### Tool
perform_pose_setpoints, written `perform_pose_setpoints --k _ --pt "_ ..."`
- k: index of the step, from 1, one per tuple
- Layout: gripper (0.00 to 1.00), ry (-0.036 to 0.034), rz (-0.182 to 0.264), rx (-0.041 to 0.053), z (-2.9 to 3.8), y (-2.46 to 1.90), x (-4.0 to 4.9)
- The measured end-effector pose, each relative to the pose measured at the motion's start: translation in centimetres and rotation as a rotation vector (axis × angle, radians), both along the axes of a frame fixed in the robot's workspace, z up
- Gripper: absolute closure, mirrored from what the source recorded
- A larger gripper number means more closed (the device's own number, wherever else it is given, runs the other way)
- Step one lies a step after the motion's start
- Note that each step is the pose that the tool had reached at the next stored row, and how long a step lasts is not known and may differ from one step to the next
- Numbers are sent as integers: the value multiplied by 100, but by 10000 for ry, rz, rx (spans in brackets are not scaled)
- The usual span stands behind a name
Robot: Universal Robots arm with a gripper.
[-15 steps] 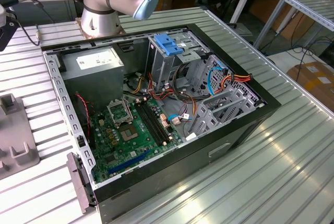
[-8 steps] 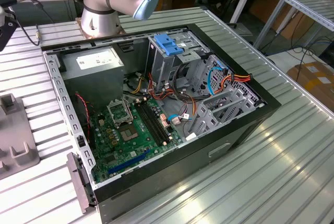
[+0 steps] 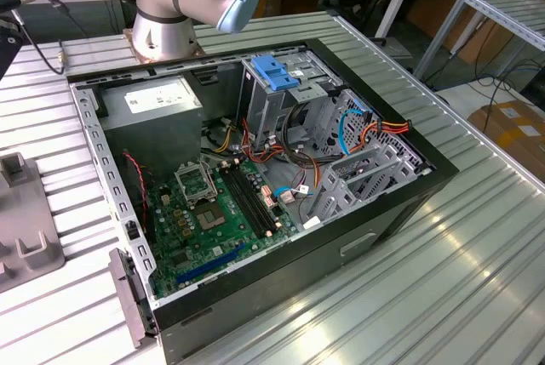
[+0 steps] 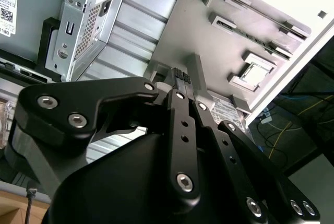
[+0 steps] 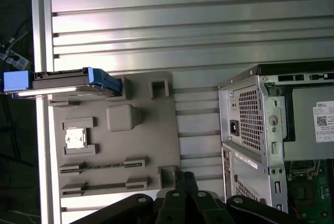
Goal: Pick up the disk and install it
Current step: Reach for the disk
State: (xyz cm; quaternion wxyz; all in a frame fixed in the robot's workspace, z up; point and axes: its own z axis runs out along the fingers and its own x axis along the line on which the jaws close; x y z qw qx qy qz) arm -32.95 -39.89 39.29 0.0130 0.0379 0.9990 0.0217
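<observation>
First wrist view: disk (image 5: pixel 68 82) on its holder, gripper (image 5: pixel 182 176) empty

Blue-railed and seen edge-on, the disk seems to stand on its long edge at one end of the grey holder (image 5: pixel 115 145) — likely so that its flat faces are offered to a pinch and its position is fixed. The gripper hovers over the opposite end of that holder, well apart from the disk. In both wrist views its fingers (image 4: pixel 178 98) are pressed together with nothing between them. Just beside the holder is the case (image 5: pixel 250 125). At the centre of the exterior view it lies on its side with the panel off — a pose that opens the bay (image 3: pixel 272 105), in the upper middle of the frame with a blue bracket (image 3: pixel 275 71) on top, to a reach from above. No pick-up has begun, I judge.
</observation>
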Motion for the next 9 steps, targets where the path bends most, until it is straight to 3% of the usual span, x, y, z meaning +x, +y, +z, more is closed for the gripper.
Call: perform_pose_setpoints --k 9 --pt "90 -1 0 0 0 0 -63"
